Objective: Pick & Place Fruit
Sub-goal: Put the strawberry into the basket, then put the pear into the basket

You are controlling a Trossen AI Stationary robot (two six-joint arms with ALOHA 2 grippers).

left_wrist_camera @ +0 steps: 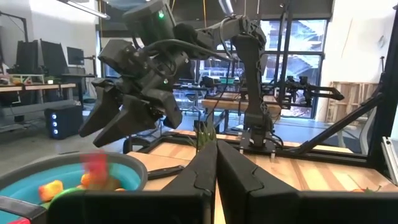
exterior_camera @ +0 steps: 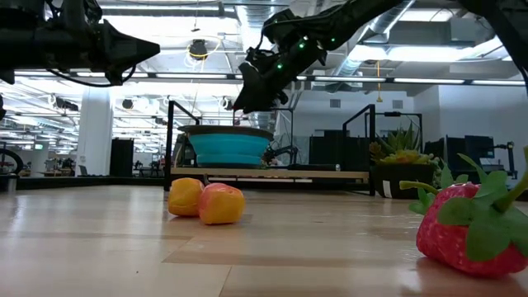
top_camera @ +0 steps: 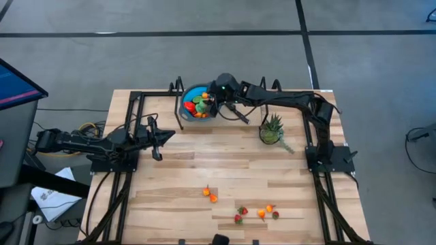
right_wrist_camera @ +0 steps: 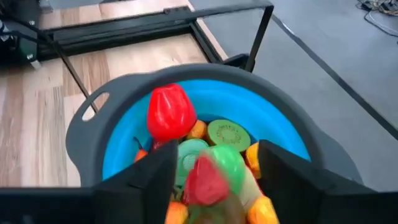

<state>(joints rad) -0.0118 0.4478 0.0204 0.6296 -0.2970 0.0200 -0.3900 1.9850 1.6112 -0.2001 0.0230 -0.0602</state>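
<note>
- Fruit (right_wrist_camera: 205,180), red and blurred, is seen between the spread fingers of the right gripper (right_wrist_camera: 214,171), over the bowl (right_wrist_camera: 292,134) at the table's (top_camera: 225,170) far edge; it looks just let go and dropping, not gripped.
- A bounce off the pile already in the bowl could be caused by that drop, since a red pepper-like piece (right_wrist_camera: 169,112) and a green slice (right_wrist_camera: 228,134) lie heaped right below.
- The bowl's rim could be clipped if the right gripper is drawn away low; the bowl might be shoved toward the far edge.
- The plant (top_camera: 272,129), near the right arm, could be brushed on the reach back.
- More fruit is left near the front edge: orange pieces (exterior_camera: 206,200) and a strawberry (exterior_camera: 470,227); being small and round, they could roll when pinched.
- The left gripper (top_camera: 158,136), pressed shut, is parked by the left edge, apart from all of it.
</note>
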